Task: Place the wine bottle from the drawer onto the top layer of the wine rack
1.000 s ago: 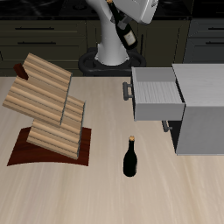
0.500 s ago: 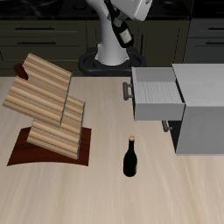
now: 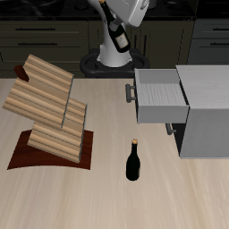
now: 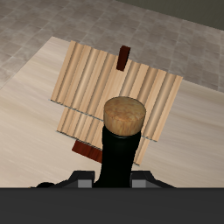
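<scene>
- Jaws are seen pinching the wine bottle (image 3: 116, 29) by its body: in the wrist view the gripper (image 4: 112, 179) sits low on either side of the dark glass, with the cork (image 4: 124, 115) tilted toward the camera.
- The wine bottle is carried high in the air, tilted, behind the table's back edge and well apart from every surface; nothing supports it except the grip.
- A slip is judged the main risk: smooth round glass is held by two narrow fingers, and any rotation in the grip could let the bottle pivot or drop from this height.
- The top layer of the wine rack (image 3: 47, 73) is slanted, so a bottle released there crosswise or too near the low edge could be expected to roll or slide off.
- The long neck leads the motion; if the descent is misjudged, the cork could be driven into the pale wood slabs and the bottle levered out of the grip.
- A lower slab (image 3: 54, 109) could be mistaken for the target, since all slabs look alike.
- A second bottle (image 3: 133, 162) stands upright near the table's front edge, beside the rack's dark base; it could be toppled by a low sweep.
- The drawer (image 3: 159, 96) stands open and shows only its ribbed floor.
</scene>
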